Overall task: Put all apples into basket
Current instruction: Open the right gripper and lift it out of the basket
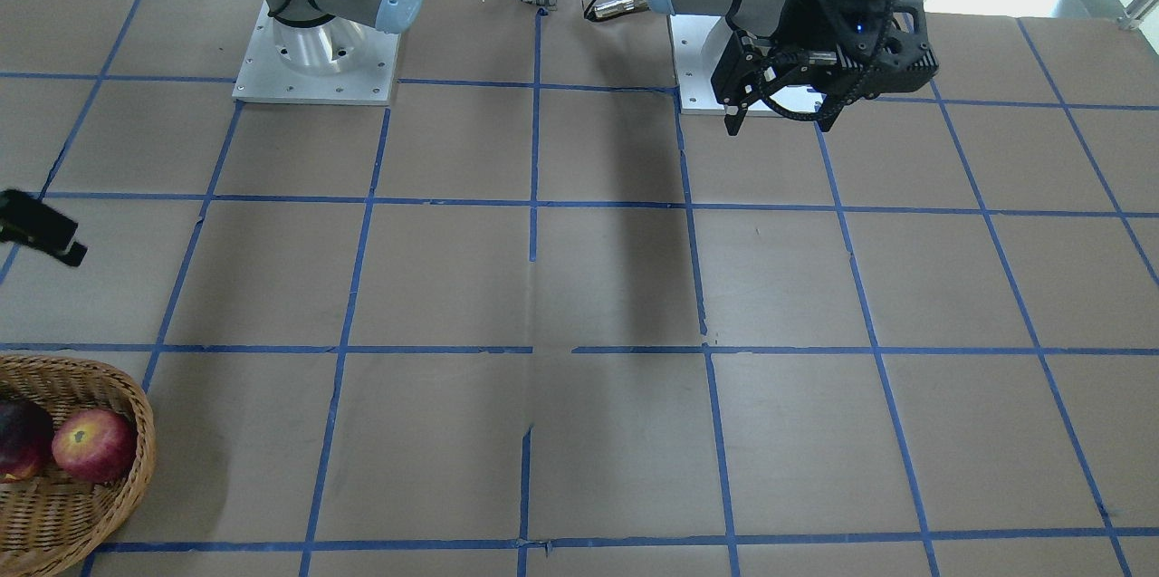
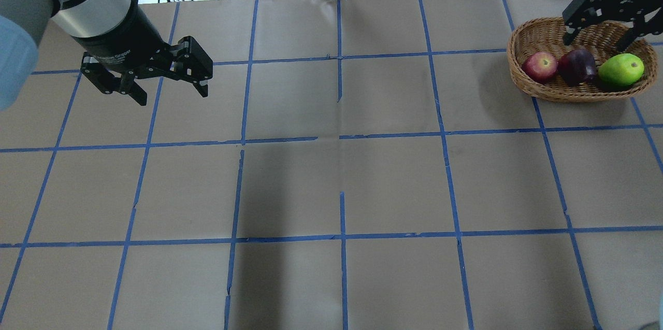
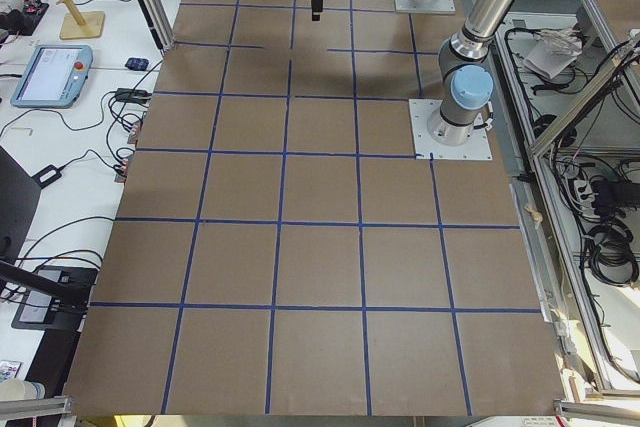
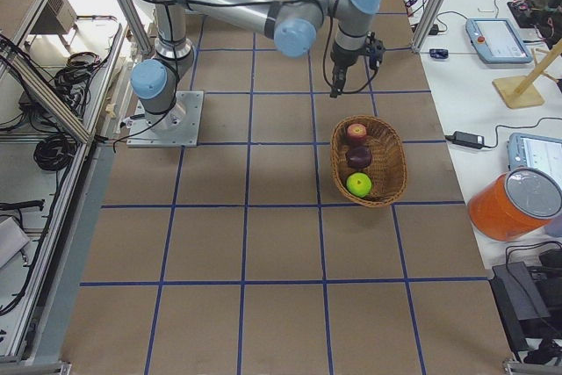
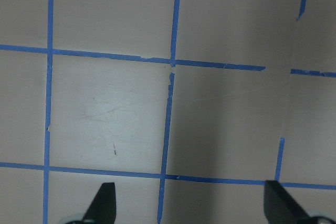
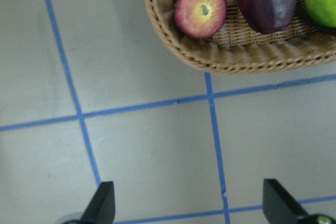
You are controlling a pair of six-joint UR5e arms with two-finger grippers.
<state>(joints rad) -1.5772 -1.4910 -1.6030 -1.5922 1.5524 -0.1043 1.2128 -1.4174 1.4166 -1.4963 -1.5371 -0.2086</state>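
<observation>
Spread and empty, the left claw (image 2: 173, 97) hangs over the far left part of the desk (image 2: 393, 185), its fingers pointing down and a little forward. Far to the right sits the basket (image 2: 570, 94). Inside it lie in a row the red apple (image 2: 538, 66), the maroon apple (image 2: 576, 66) and the green apple (image 2: 620, 69), each close to its neighbour. So the task looks finished, I think. Apples are firm, smooth and rather heavy, and they roll easily. A grip from above, across the widest part, should suit them best. The right claw (image 2: 596, 44) is raised beside the basket, fingers wide apart and holding nothing. Its own camera shows bare desk below it.
</observation>
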